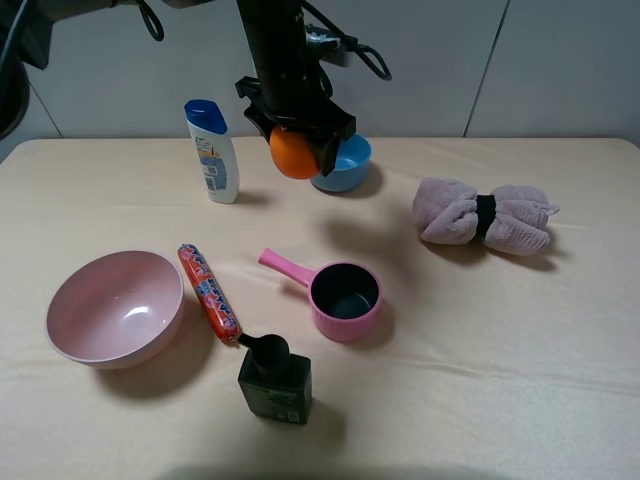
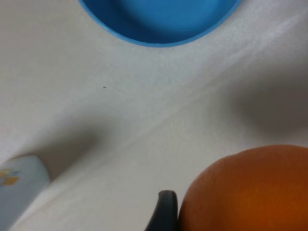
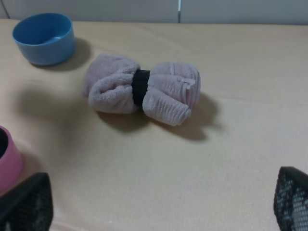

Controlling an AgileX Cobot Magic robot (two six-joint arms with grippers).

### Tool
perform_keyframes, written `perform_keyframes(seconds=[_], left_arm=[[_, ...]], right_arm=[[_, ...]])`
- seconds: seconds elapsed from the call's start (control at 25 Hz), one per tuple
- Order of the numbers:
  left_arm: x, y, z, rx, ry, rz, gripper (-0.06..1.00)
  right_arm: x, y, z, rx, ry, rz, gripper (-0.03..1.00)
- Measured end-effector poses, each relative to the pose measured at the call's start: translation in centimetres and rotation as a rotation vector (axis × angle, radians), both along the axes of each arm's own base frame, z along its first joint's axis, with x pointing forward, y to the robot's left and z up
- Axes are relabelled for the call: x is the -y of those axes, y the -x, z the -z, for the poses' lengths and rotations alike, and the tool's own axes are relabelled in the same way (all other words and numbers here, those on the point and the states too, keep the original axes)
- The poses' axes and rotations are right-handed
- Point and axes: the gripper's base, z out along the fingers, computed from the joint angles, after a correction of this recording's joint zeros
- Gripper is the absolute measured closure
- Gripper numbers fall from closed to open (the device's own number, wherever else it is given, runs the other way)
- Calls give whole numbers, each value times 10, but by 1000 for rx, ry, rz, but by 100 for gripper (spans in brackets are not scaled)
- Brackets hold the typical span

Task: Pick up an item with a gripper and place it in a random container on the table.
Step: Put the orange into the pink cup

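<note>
My left gripper (image 1: 297, 138) is shut on the round orange fruit (image 1: 292, 154) and holds it in the air at the back of the table (image 1: 500, 380), just left of the blue bowl. In the left wrist view the orange (image 2: 250, 192) fills the corner beside one black finger (image 2: 166, 211). The pink saucepan (image 1: 345, 300) with its dark inside stands near the table's middle, handle pointing back-left, well in front of the held orange. Its pink rim shows in the right wrist view (image 3: 7, 163). My right gripper (image 3: 161, 199) is open and empty; it is out of the exterior high view.
A blue bowl (image 1: 343, 165) stands behind the orange. A white bottle with a blue cap (image 1: 212, 150) is at the back left. A rolled pinkish towel (image 1: 485, 215) lies right. A large pink bowl (image 1: 115, 308), a red sausage tube (image 1: 208, 292) and a dark bottle (image 1: 273, 378) stand at the front left.
</note>
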Motion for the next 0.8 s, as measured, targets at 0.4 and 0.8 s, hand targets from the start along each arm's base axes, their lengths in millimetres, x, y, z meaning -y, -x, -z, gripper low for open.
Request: perform_keyframes(seconds=[0.4, 0.8], left_arm=[[10, 16, -33, 41, 58, 30, 22], [58, 57, -33, 29, 70, 160, 22]], right_arm=[[0, 0, 0, 0, 0, 0, 27], [0, 0, 0, 0, 0, 0, 27]])
